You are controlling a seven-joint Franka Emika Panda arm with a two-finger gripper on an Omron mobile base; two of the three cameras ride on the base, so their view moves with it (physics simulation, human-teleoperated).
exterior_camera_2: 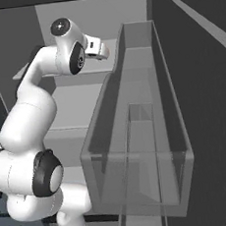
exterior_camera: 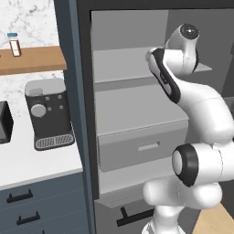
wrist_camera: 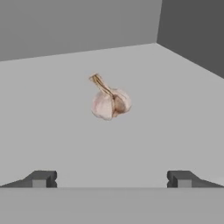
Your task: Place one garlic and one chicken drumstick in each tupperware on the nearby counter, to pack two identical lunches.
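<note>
A single garlic bulb (wrist_camera: 109, 101) with a dry stem lies on a flat grey shelf (wrist_camera: 52, 131) in the hand view, near the back corner of a grey compartment. My gripper (wrist_camera: 112, 179) is open, its two dark fingertips (wrist_camera: 41, 178) set wide apart, and it stays short of the garlic with nothing between the fingers. In the right base view my hand (exterior_camera_2: 98, 47) reaches in over an upper shelf of the open grey cabinet. The white speckled counter (exterior_camera: 27, 160) lies to the left. No drumstick or tupperware is in sight.
A dark coffee machine (exterior_camera: 49, 113) stands on the counter. Above it a wooden shelf (exterior_camera: 32, 59) carries a small jar (exterior_camera: 15, 44). A translucent door bin (exterior_camera_2: 139, 156) sits close on my right. Grey shelves and a drawer (exterior_camera: 137, 148) are in front of the arm.
</note>
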